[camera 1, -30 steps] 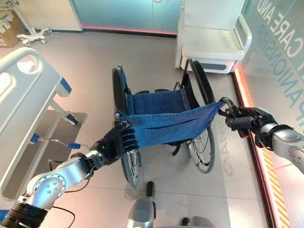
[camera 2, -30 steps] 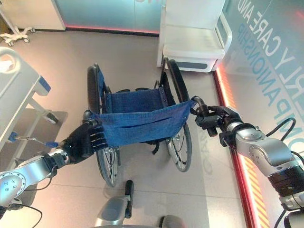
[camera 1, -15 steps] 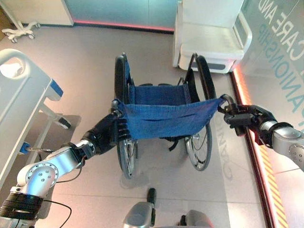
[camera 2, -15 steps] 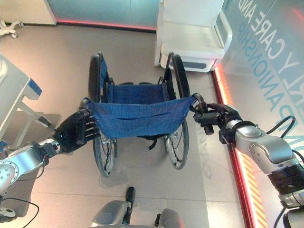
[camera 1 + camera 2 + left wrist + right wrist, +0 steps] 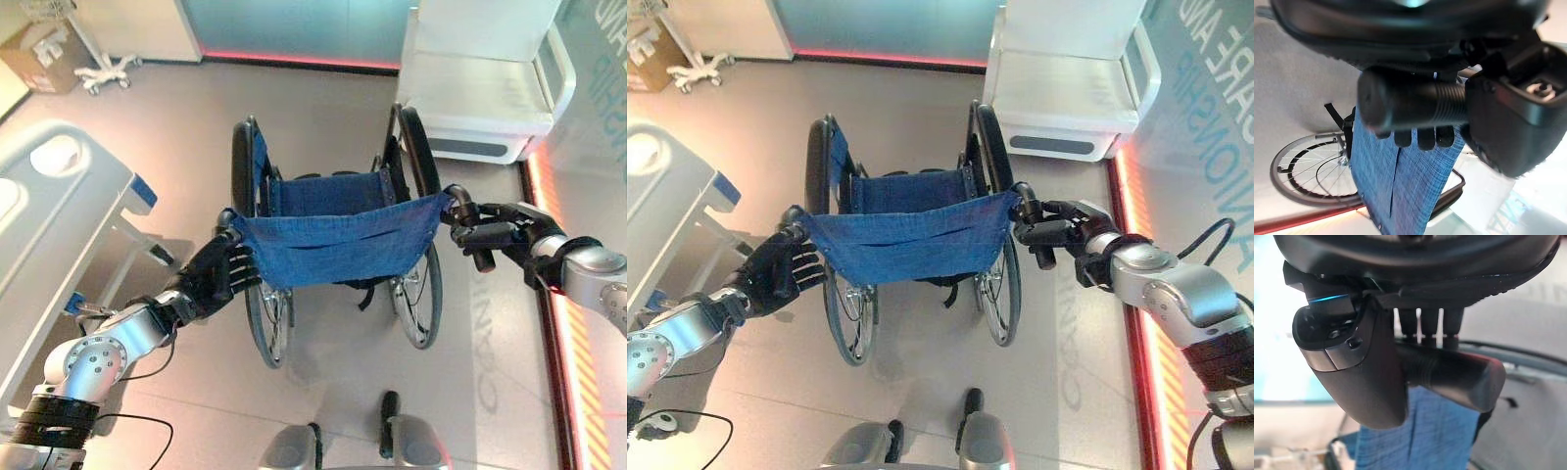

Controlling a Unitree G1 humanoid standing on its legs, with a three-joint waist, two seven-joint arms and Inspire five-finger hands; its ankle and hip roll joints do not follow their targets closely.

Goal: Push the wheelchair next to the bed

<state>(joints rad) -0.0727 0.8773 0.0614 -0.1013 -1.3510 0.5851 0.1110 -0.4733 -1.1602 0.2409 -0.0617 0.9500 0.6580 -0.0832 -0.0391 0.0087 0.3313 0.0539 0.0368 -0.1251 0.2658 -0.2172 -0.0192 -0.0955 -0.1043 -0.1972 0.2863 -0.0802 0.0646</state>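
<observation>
Both grips are sorted: left hand and right hand are each wrapped round a push handle of the wheelchair. It's on open floor, well apart from the bed off to the left, so most of the pushing looks left to do

This looks like a care or hospital-style demonstration room. A white plastic-railed hospital bed stands on a smooth pale grey floor, beside a folding wheelchair with a blue fabric seat. A white moulded chair sits against a teal wall, and a wheeled white stand base waits beside a cardboard box.
</observation>
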